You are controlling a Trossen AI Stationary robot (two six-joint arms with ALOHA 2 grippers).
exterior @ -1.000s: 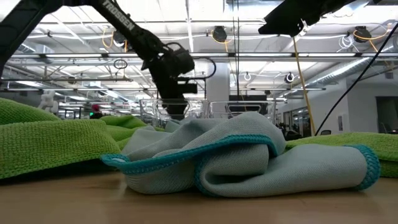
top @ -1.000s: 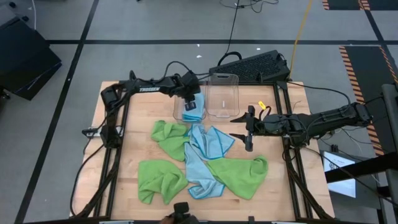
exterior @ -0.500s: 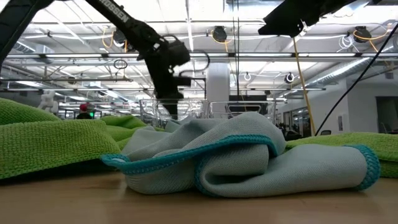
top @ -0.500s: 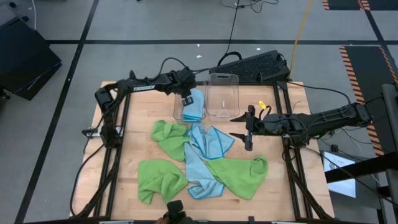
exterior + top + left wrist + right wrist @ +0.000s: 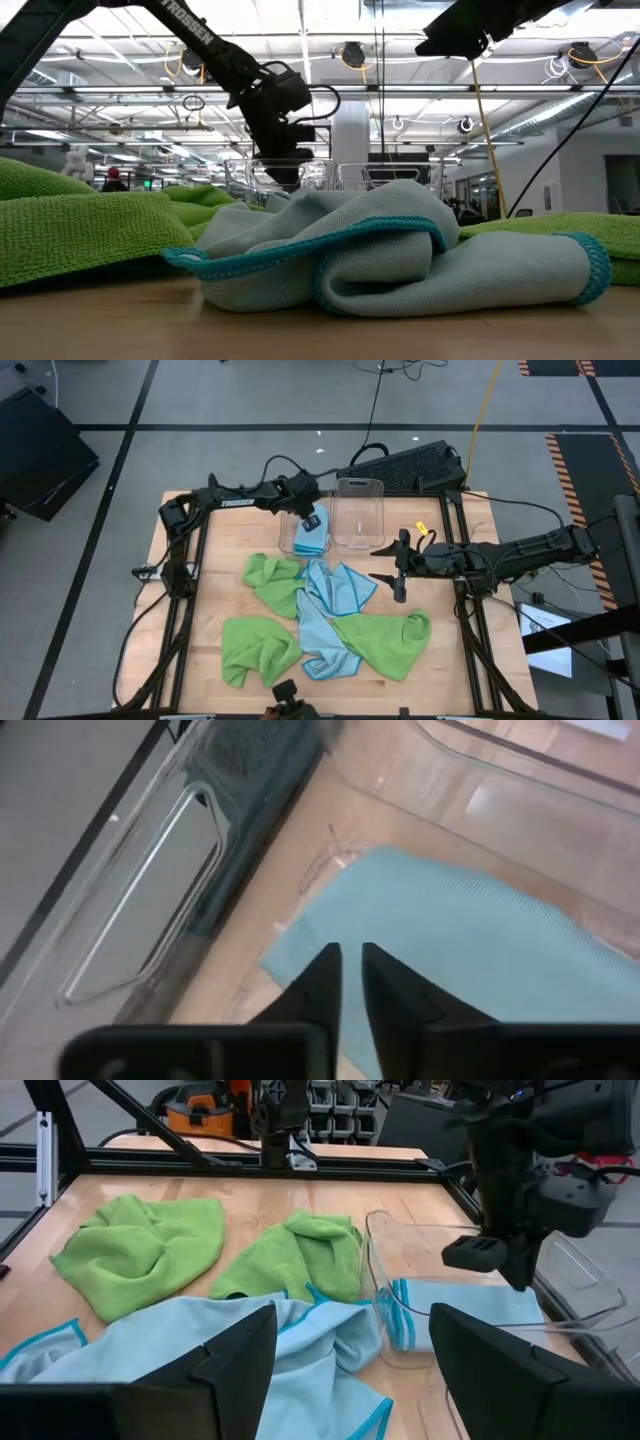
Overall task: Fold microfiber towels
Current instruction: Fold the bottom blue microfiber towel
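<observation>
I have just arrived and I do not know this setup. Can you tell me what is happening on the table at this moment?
A two-armed robot is folding microfiber towels. The left gripper hangs over the left clear bin, fingers nearly together, just above a folded light blue towel lying inside. The right gripper waits open above the table's right side, holding nothing. Loose lime green towels and light blue towels lie crumpled on the wooden table, not yet folded. A second clear bin beside the first looks empty.

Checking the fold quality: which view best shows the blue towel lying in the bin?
The left wrist view: it shows the folded blue towel up close, just past the left gripper. The high view shows it partly covered; the right wrist view through the bin wall; the low view hides it.
</observation>
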